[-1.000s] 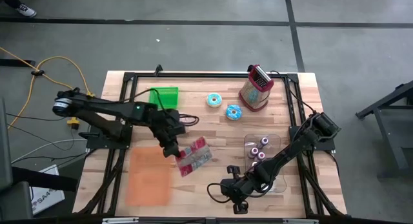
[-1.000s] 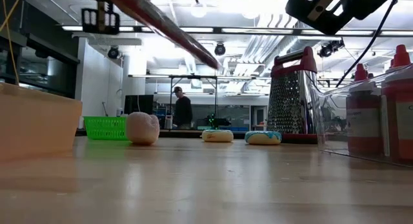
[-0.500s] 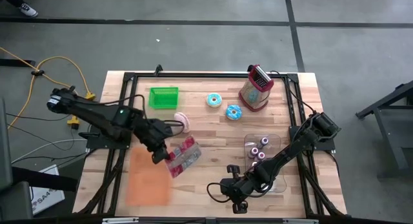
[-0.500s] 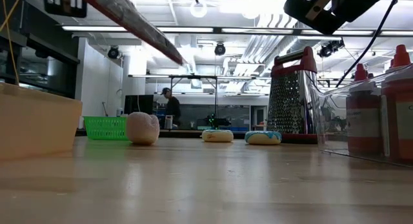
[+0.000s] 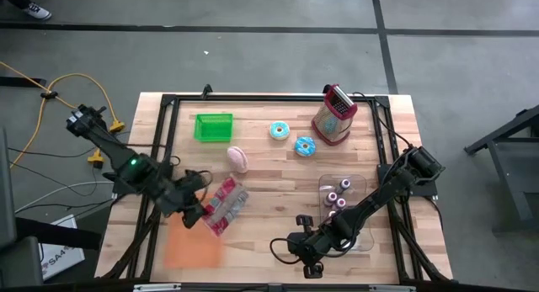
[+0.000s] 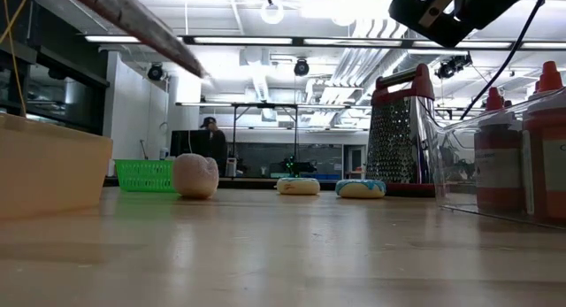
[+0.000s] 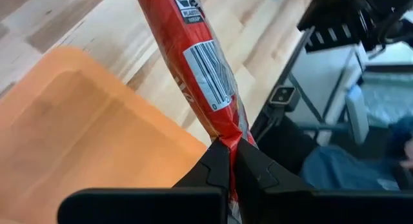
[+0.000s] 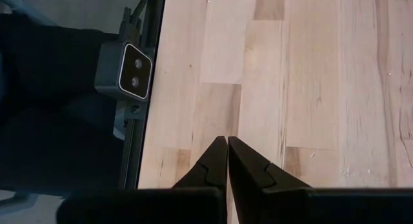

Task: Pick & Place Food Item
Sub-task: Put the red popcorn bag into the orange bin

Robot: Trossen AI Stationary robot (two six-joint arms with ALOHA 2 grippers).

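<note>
- High view: left gripper [image 5: 195, 209] carries the red packet [image 5: 222, 204] in the air beside the orange tray [image 5: 192, 241], probably the drop spot; right gripper [image 5: 310, 267] is parked at the near table edge.
- Low view: packet [image 6: 146, 21] slants overhead, clear of the tabletop.
- Left wrist view: fingers [image 7: 219, 167] pinch the packet [image 7: 205, 75] by its crimped end, so it hangs over the tray's [image 7: 84, 133] edge.
- Right wrist view: right gripper [image 8: 227, 161] closed, holding nothing, over bare wood.
</note>
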